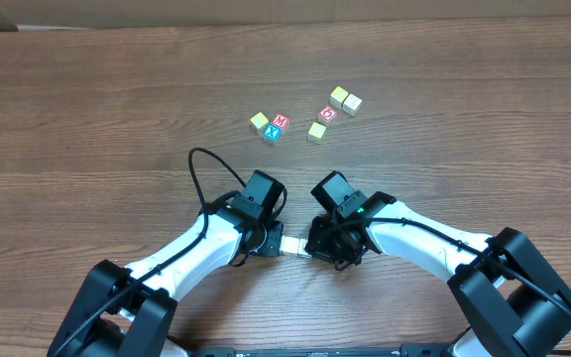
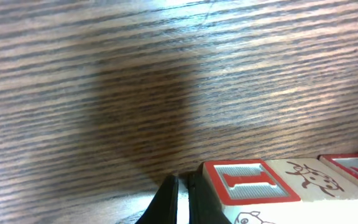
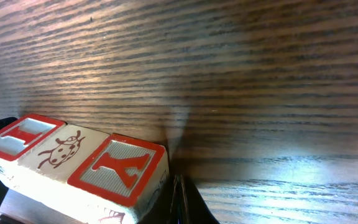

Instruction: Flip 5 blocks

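Three blocks [image 1: 293, 252] are lying in a row on the brown wood-grain tabletop [image 1: 87, 89], between the two arms
Wrist views are showing cream cubes: red-framed I [image 2: 250, 182], reddish-brown ladybug [image 2: 312, 177], red Y [image 3: 120, 169]; only overhead is showing the other blocks [image 1: 317, 131] scattered farther off. Left jaws and right jaws are sitting shut, gripping nothing, each just beside one end of the row

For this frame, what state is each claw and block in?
Left claw: shut, tips beside the row's I end.
Right claw: shut, tips beside the row's Y end.
Row of blocks: I, ladybug and Y faces up, between the two claws.
Loose blocks: resting on the table, untouched.
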Controlling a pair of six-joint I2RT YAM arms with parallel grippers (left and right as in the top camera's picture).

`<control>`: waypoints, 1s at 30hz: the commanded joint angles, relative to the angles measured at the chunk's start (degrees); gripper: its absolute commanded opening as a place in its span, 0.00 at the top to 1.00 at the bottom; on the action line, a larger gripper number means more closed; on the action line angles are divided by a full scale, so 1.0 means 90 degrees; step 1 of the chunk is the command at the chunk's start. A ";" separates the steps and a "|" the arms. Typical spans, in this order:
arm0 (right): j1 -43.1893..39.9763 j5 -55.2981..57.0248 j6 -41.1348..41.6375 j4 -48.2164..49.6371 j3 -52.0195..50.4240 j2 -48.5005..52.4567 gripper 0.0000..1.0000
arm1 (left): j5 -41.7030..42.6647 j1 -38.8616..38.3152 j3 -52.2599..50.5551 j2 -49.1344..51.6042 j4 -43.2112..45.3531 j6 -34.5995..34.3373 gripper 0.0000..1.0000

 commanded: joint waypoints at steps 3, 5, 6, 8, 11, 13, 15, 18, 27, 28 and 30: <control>0.0151 -0.0296 0.0243 0.0114 -0.0002 -0.0010 0.96 | -0.0182 -0.0012 -0.0330 0.0546 0.0056 0.0563 0.95; 0.0151 -0.0357 0.0257 0.0114 -0.0002 -0.0010 0.96 | -0.0197 -0.0012 -0.0330 0.0546 0.0063 0.0712 0.96; 0.0151 -0.0379 0.0262 0.0112 -0.0002 -0.0010 0.96 | -0.0211 -0.0012 -0.0328 0.0546 0.0061 0.0763 0.96; 0.0151 -0.0396 0.0265 0.0114 -0.0002 -0.0010 0.96 | -0.0223 -0.0012 -0.0328 0.0546 0.0058 0.0823 0.96; 0.0153 -0.0398 0.0347 0.0092 -0.0002 -0.0010 0.96 | -0.0228 -0.0012 -0.0330 0.0546 0.0070 0.0823 0.96; 0.0158 -0.0427 0.0408 0.0092 -0.0002 -0.0010 0.96 | -0.0277 -0.0012 -0.0330 0.0546 0.0085 0.0848 0.96; 0.0158 -0.0447 0.0440 0.0087 -0.0002 -0.0010 0.96 | -0.0367 -0.0012 -0.0330 0.0546 0.0085 0.0903 0.96; 0.0158 -0.0447 0.0573 0.0070 -0.0002 -0.0010 0.96 | -0.0367 -0.0012 -0.0330 0.0546 0.0085 0.1107 0.96; 0.0158 -0.0452 0.0930 0.0044 -0.0002 -0.0010 0.96 | -0.0374 -0.0012 -0.0328 0.0546 0.0131 0.1600 0.96; 0.0158 -0.0452 0.0933 0.0046 -0.0002 -0.0010 0.96 | -0.0374 -0.0012 -0.0330 0.0546 0.0141 0.1632 0.96; 0.0158 -0.0452 0.1003 0.0041 -0.0002 -0.0010 0.96 | -0.0389 -0.0012 -0.0330 0.0546 0.0185 0.1632 0.96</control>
